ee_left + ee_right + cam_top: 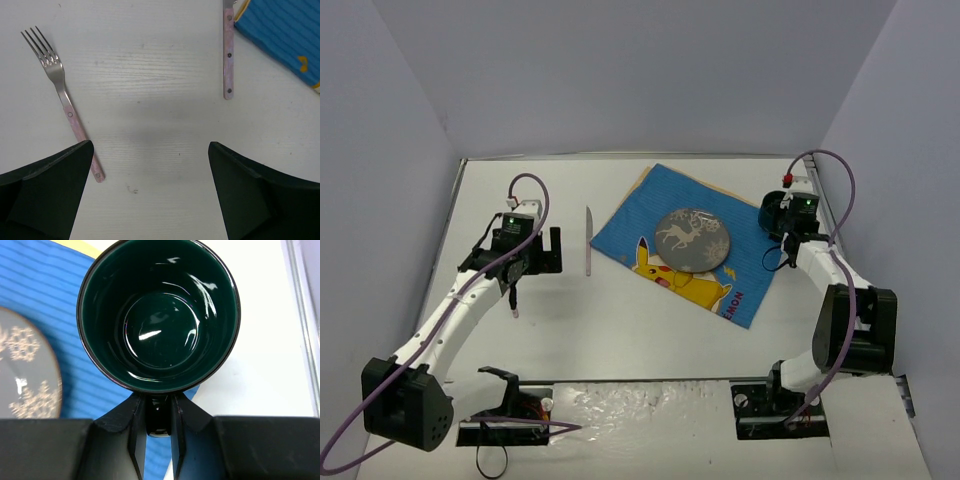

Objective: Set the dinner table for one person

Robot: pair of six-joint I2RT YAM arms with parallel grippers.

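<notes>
The white dinner table carries a blue cartoon placemat with a grey deer-patterned plate on it. A pink-handled knife lies left of the mat. My left gripper is open and empty, left of the knife. In the left wrist view a pink-handled fork lies left of my open gripper and the knife is at the far right. My right gripper is shut on the handle of a dark green mug over the mat's right corner.
Grey walls close in the table at the back and on both sides. The table's metal right edge runs close beside the mug. The arm bases stand at the near edge.
</notes>
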